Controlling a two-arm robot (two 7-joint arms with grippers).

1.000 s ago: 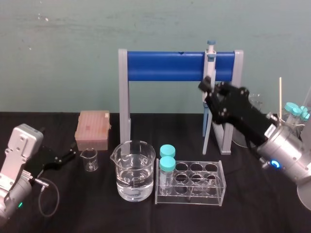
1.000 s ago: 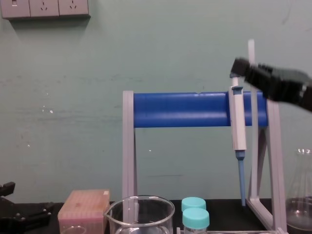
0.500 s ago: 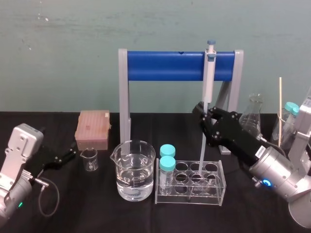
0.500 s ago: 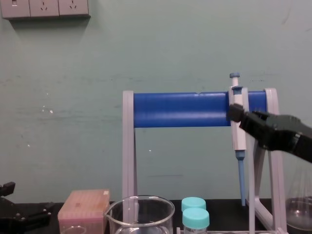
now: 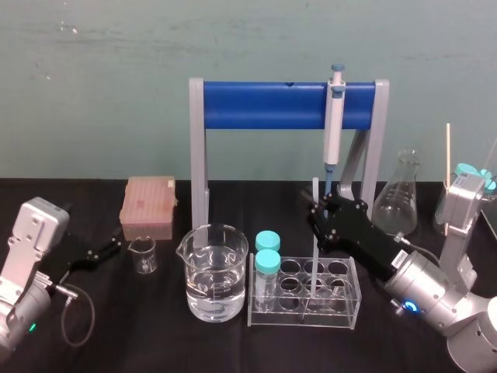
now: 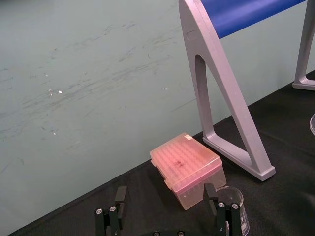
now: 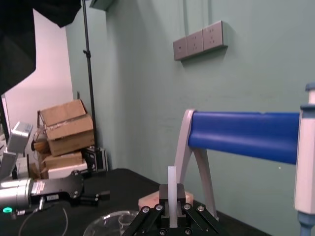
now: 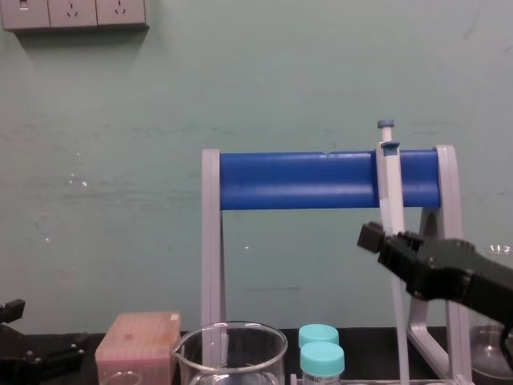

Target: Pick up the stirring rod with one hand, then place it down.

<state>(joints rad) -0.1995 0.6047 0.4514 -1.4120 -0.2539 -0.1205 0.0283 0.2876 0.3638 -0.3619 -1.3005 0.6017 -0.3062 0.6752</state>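
Observation:
The stirring rod [image 5: 313,260] is a thin translucent-white stick standing nearly upright, and my right gripper [image 5: 319,208] is shut on it near its upper part. Its lower end reaches down into the clear test-tube rack [image 5: 353,299]. In the right wrist view the stirring rod [image 7: 172,179] sticks up from between the closed fingers. From the chest view the right gripper [image 8: 371,237] hangs below the blue bar, with the stirring rod [image 8: 401,345] running down past it. My left gripper [image 6: 165,189] rests open at the table's left, near the pink box.
A grey-and-blue pipette [image 5: 334,116] hangs on the blue-barred stand [image 5: 264,106] just behind the rod. A water beaker [image 5: 213,272] and two blue-capped tubes [image 5: 267,252] stand left of it. A pink tip box [image 5: 147,208], small beaker [image 5: 143,255] and conical flask [image 5: 397,198] stand farther off.
My right gripper has come down with the rod from in front of the blue bar to just above the rack, and the rod's end has entered the rack. The left arm is unmoved.

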